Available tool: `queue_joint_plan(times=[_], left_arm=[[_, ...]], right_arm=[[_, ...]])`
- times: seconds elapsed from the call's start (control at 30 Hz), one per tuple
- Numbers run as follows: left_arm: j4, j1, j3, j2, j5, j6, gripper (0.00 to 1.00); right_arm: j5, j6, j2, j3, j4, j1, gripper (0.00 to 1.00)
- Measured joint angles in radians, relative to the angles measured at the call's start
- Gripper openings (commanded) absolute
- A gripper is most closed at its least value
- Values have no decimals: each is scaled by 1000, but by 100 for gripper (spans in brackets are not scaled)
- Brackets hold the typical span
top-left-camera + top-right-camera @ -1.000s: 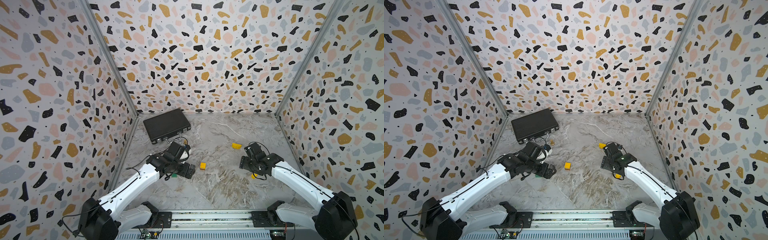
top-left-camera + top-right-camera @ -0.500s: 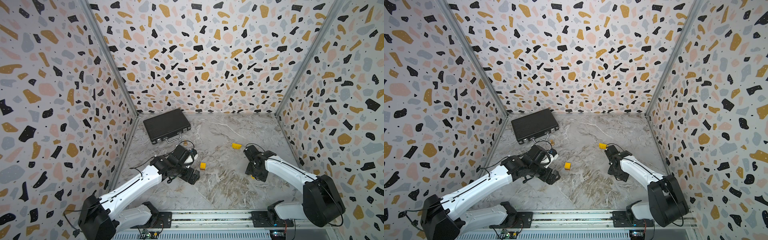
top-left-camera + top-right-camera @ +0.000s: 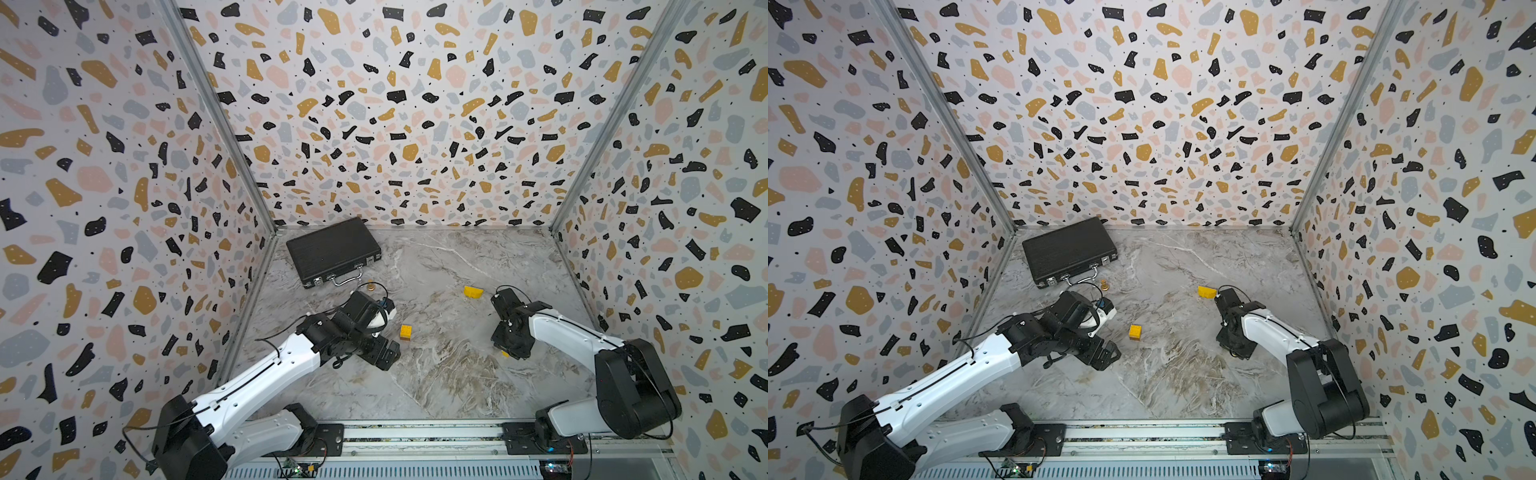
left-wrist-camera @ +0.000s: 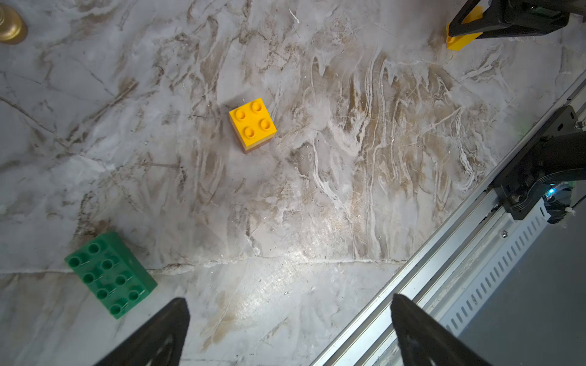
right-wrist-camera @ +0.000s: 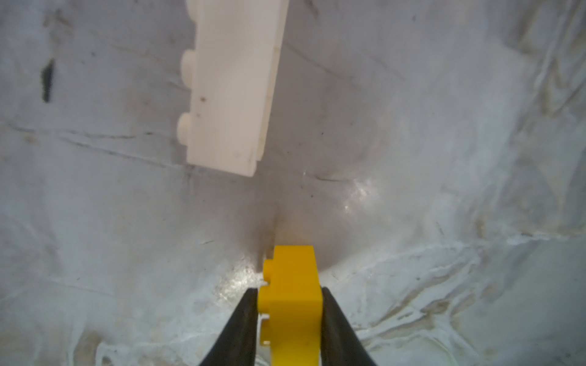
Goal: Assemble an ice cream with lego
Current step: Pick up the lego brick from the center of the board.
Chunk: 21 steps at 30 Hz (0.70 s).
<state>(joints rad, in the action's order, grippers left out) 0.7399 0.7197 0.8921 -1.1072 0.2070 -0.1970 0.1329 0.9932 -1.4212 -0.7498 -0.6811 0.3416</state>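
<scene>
The right gripper (image 5: 289,296) pinches a yellow brick (image 5: 290,272) near a white brick (image 5: 231,85) on the marble tabletop (image 5: 428,142), while the left gripper (image 4: 290,317) hangs spread wide, a green brick (image 4: 111,274) just beside it and the yellow-on-brown stack (image 4: 252,123) standing between the arms.

Left pincer (image 4: 288,299) spread wide, right pincer (image 5: 288,289) clamped, only the right low

Bright, even light from above; soft shadows. Glare patches on table (image 4: 285,263). Right wrist view blurry; top views bowed at edges.
</scene>
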Motion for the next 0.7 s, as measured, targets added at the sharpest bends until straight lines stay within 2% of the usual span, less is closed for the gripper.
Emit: queue_joint_plan(times=[0.07,0.13,0.27,0.4,0.47,0.53,0.7], left_arm=[[0,1,0,0,2,0,99],[0,1,0,0,3,0,99],[-1,2,-1,0,5,3,100],[-3,2,-4,2,4,5,99],[-8,2,-5,10,5,12,100],[-18,2,-8,29,7,22,100],[-63,2,-28,84,31,61,99]], right_arm=[[-15,-1,2,0,14,-9,8],[-31,-15,2,2,31,-16,0],[-52,-44,9,7,57,-20,0],[-119,-102,91,50,120,-22,0],[-197,-133,137,63,173,-22,0],[-332,-153,158,67,278,-23,0],[-691,-132,83,51,607,9,0]])
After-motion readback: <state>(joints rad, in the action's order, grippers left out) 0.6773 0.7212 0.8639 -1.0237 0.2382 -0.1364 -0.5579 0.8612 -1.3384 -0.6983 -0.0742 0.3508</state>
